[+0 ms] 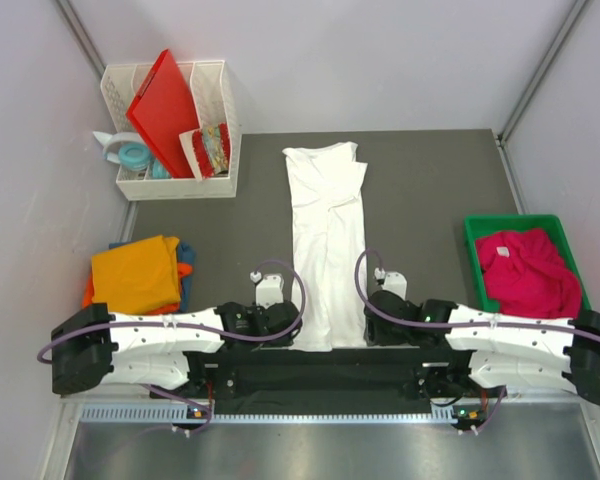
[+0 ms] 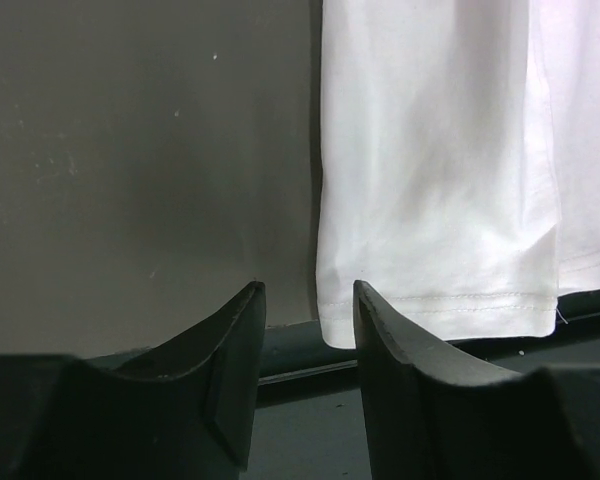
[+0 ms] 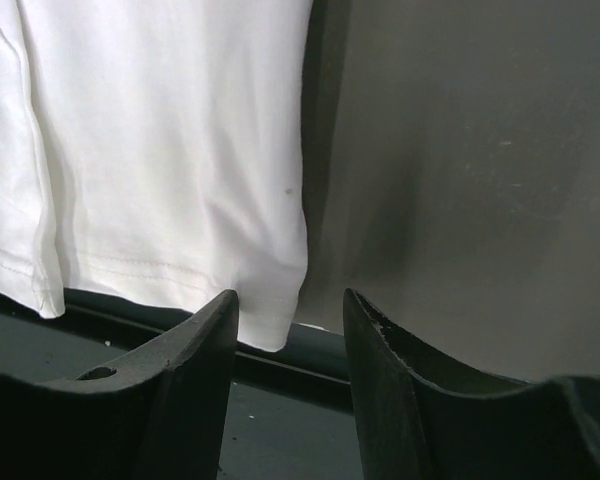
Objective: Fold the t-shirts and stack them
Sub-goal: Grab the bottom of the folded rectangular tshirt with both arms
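A white t-shirt (image 1: 325,240) lies folded lengthwise into a long narrow strip down the middle of the dark mat. Its hem reaches the mat's near edge. My left gripper (image 1: 288,328) is open and empty at the hem's left corner. In the left wrist view the shirt (image 2: 440,180) has that corner between the fingertips of the gripper (image 2: 308,290). My right gripper (image 1: 372,325) is open and empty at the hem's right corner. In the right wrist view the shirt (image 3: 170,140) has that corner between the fingertips of the gripper (image 3: 291,298). An orange shirt (image 1: 135,272) lies folded on a blue one (image 1: 187,252) at the left.
A green bin (image 1: 475,250) at the right holds a crumpled magenta-pink shirt (image 1: 525,270). A white basket (image 1: 225,120) at the back left holds a red plastic board (image 1: 165,105) and small items. Grey walls close in the table.
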`<state>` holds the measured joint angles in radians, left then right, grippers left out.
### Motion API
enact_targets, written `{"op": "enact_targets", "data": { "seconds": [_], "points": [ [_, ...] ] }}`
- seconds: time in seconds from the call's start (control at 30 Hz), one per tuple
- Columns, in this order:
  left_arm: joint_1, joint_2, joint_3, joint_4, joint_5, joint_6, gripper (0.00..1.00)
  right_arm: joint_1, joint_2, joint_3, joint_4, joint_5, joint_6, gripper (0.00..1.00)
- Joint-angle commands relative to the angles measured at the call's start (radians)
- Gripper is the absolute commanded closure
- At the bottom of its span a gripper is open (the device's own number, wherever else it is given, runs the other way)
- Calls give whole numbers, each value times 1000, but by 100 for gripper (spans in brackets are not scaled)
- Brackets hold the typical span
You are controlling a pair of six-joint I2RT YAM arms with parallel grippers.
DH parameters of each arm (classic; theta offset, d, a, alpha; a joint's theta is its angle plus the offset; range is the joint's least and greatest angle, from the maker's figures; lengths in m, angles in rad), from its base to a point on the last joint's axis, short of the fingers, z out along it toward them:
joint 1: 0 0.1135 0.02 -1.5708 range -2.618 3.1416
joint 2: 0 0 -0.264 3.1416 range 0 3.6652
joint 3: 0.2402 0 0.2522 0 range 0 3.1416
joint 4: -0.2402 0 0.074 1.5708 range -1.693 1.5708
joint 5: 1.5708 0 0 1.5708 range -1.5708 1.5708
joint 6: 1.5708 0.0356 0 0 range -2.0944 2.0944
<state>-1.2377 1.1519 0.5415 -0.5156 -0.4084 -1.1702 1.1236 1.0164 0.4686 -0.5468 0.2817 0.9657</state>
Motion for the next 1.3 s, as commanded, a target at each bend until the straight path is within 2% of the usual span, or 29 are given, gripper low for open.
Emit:
{"op": "enact_targets", "data": {
  "seconds": [0.0, 0.07, 0.23, 0.67, 0.8, 1.27],
  "points": [
    [-5, -6, 1, 38, -13, -16, 54, 25, 34, -10, 68, -26, 11, 54],
    [-5, 3, 3, 42, -13, -17, 53, 31, 50, -13, 68, -33, 16, 55],
    [-5, 29, 8, 60, 0, -14, 52, 38, 59, -18, 41, -33, 34, 67],
    [-5, 123, 12, 118, 37, -6, 53, 47, 10, -48, -11, -32, 67, 63],
    [-6, 153, 15, 114, 68, -22, 58, 47, 10, -44, -24, -29, 62, 64],
    [-88, 35, -8, -27, 40, -129, 59, 53, 10, -39, -25, -35, 62, 63]
  ]
}}
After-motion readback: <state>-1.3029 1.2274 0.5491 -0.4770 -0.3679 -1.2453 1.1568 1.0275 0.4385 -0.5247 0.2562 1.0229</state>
